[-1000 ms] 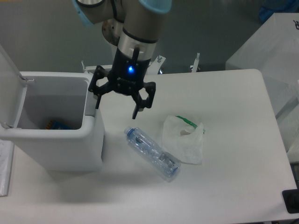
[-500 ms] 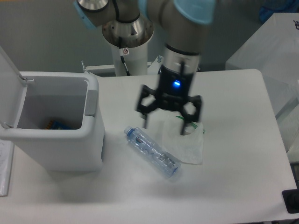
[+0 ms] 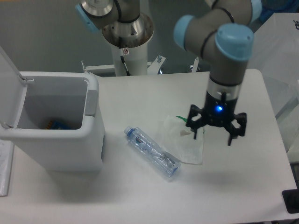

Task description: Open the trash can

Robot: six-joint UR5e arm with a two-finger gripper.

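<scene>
Trash can [image 3: 56, 130], a large boxy white bin, is sitting at the left side of the white counter [image 3: 233, 186] with its lid [image 3: 10, 88] already standing upright along the far left edge, so the inside is showing; something small, blue and orange, is lying at the bottom. The grey push-tab [image 3: 91, 101] is facing right, toward the middle of the counter, where an arm could reach it. The end effector [image 3: 216, 133] is hanging well apart from the bin, over the right half of the counter, pointing down with its two fingers spread wide and gripping nothing. It is hovering just to the right of a crumpled translucent plastic bag [image 3: 184, 142]. A clear plastic bottle [image 3: 152, 152] is lying on its side between the bag and the bin, touching the bag but not the bin. With the lid up and nothing in the fingers, the opening step is looking finished.
</scene>
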